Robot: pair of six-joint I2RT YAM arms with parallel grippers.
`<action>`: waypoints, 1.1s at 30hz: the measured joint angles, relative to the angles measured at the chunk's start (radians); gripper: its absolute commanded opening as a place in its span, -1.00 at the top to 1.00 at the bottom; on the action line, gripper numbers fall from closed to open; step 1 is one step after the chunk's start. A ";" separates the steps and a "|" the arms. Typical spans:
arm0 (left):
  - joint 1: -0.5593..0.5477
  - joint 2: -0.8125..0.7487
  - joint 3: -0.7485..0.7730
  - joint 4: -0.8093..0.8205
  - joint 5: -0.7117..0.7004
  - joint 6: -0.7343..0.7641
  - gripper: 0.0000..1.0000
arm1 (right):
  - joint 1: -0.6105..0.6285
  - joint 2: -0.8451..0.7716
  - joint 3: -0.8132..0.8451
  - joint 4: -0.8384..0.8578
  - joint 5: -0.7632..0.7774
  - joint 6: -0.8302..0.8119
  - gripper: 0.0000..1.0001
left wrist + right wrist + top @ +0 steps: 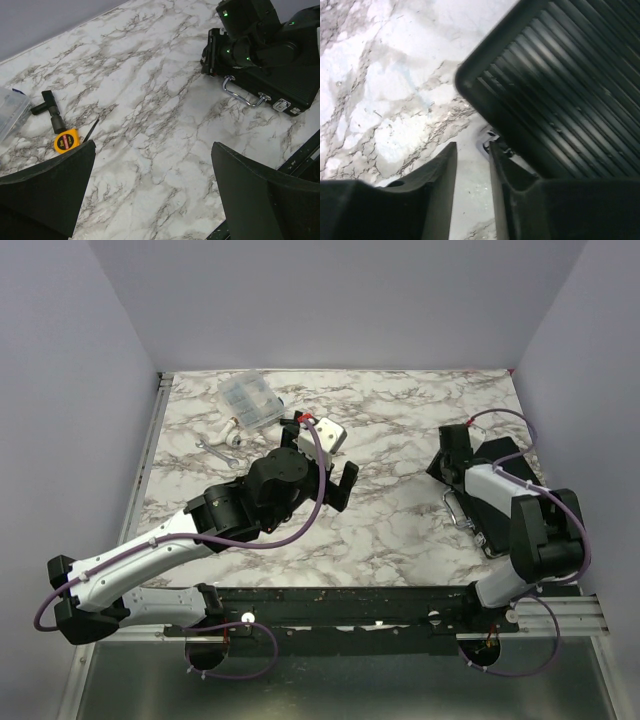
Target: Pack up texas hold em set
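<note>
- Black hard briefcase [292, 87] lies shut and flat on the right side of the marble table [150, 75]. Its chrome handle [242, 96] and a latch [281, 105] face the table's middle.
- Right gripper [472, 147] sits at a corner of the ribbed lid. Its jaws stand narrowly apart, with bare table showing in the gap and nothing between them.
- Left gripper [153, 147] hangs above mid-table, well apart from the case. Its jaws are spread wide and hold nothing.
- Orange tape measure [66, 141] lies a little left of mid-table, toward the back, just beside a black T-shaped tool [47, 105] and near a clear plastic box [248, 400].
</note>
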 measured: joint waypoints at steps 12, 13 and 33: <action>0.000 0.005 0.000 0.000 0.000 0.000 -0.97 | 0.211 0.078 0.148 -0.256 0.370 -0.038 -0.25; 0.000 0.005 0.000 0.000 0.000 0.000 -0.97 | 0.225 0.077 0.155 -0.271 0.395 -0.046 -0.26; 0.002 0.019 0.000 0.000 -0.008 0.004 -0.97 | 0.260 0.060 0.166 -0.217 0.277 -0.217 0.99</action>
